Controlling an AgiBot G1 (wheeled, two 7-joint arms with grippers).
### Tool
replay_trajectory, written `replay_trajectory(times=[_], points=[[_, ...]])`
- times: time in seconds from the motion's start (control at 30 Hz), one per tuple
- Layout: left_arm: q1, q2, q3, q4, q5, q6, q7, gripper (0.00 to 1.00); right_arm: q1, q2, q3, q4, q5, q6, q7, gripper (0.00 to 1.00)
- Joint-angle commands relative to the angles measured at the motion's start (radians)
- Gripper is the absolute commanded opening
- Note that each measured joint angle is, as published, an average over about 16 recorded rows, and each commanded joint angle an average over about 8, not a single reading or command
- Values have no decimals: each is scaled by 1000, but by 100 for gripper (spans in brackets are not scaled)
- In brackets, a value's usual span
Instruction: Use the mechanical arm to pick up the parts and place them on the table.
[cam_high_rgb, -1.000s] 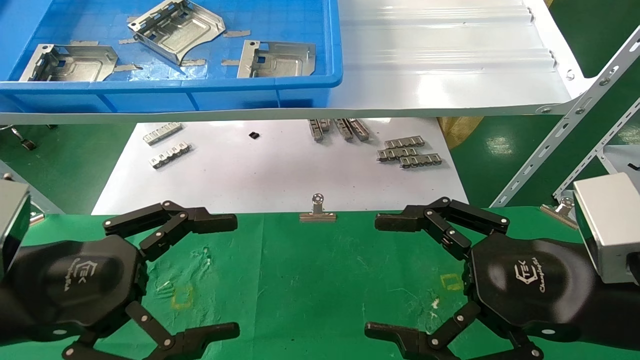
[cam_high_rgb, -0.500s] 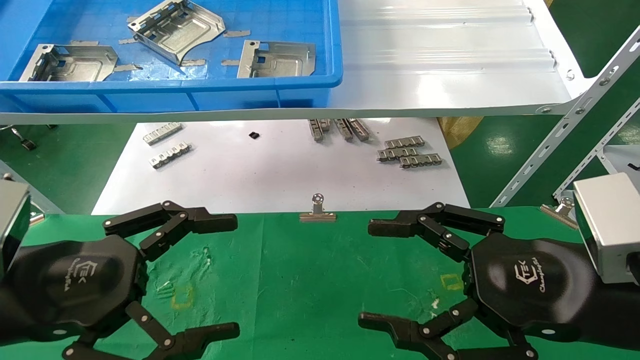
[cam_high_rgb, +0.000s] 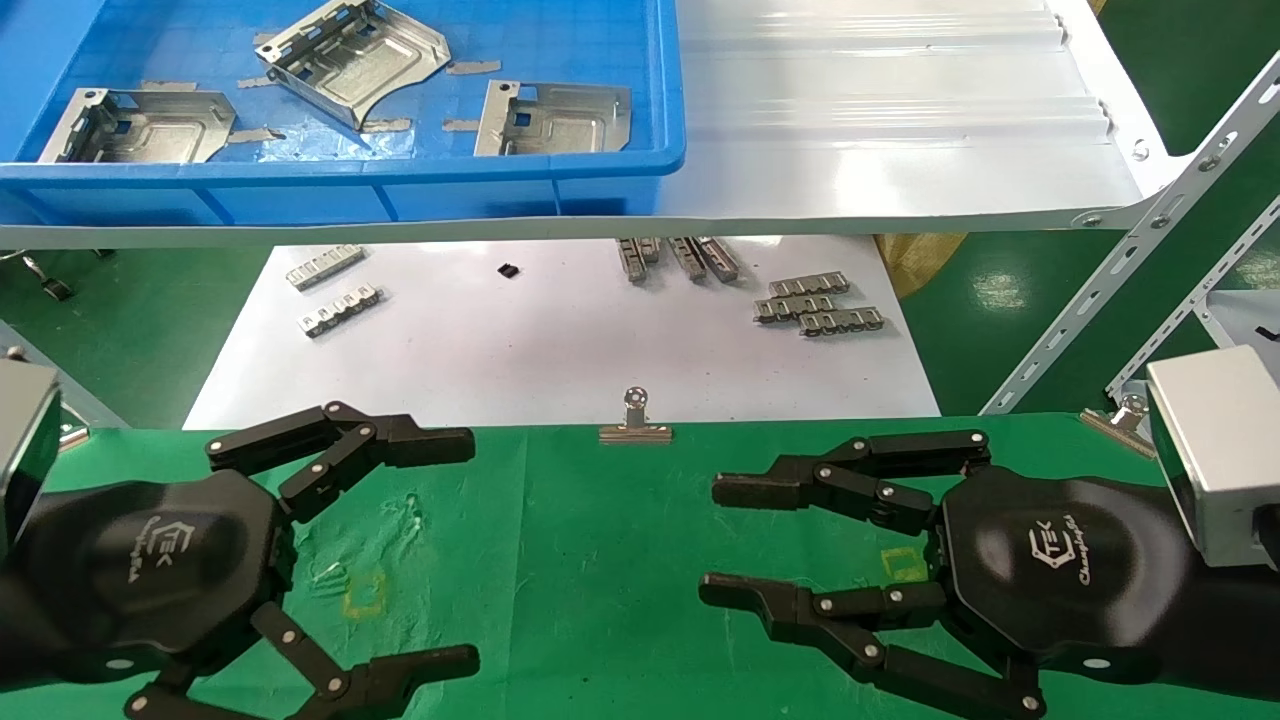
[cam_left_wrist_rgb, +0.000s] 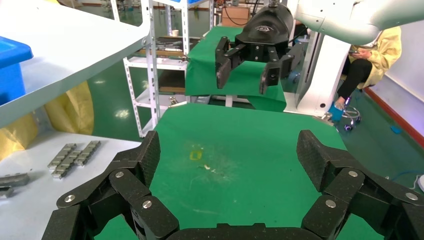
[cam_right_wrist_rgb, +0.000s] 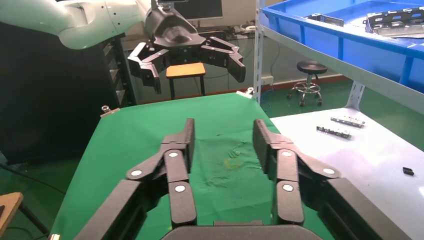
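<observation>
Three silvery stamped parts lie in a blue bin on the glossy white shelf, far from both grippers. One part also shows in the right wrist view. My left gripper hovers wide open and empty over the left of the green table. My right gripper hovers over the right side, empty, its fingers partly drawn in with a clear gap between them. Each wrist view shows its own empty gripper above the cloth.
A white sheet beyond the table holds small ridged grey strips. A binder clip sits on the table's far edge. Yellow square outlines mark the cloth. A slotted shelf brace slants at right.
My right gripper's fingers have drawn closer together, from wide open to about half the gap. The left gripper and the parts have not moved.
</observation>
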Motion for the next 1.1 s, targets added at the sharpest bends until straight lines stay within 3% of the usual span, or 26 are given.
replay_trajectory(times=[0.03, 0.37, 0.53, 0.73, 0.9, 1.07, 1.1], points=[[0, 0, 0, 0, 0, 0, 0, 100, 0, 0, 0, 0, 0, 0, 0, 0], [-7, 3, 0, -3, 1, -3, -1, 100, 0, 0, 0, 0, 0, 0, 0, 0], [-78, 30, 3, 11, 25, -48, -23, 100, 0, 0, 0, 0, 0, 0, 0, 0], [-334, 129, 47, 158, 160, -140, -58, 100, 0, 0, 0, -1, 0, 0, 0, 0], [-613, 271, 130, 471, 363, -259, -48, 100, 0, 0, -1, -1, 0, 0, 0, 0], [-812, 414, 194, 802, 537, -478, 3, 100, 1, 0, -1, -1, 0, 0, -1, 0], [-839, 437, 203, 856, 561, -523, 13, 89, 1, 0, -1, -1, 0, 0, -1, 0]])
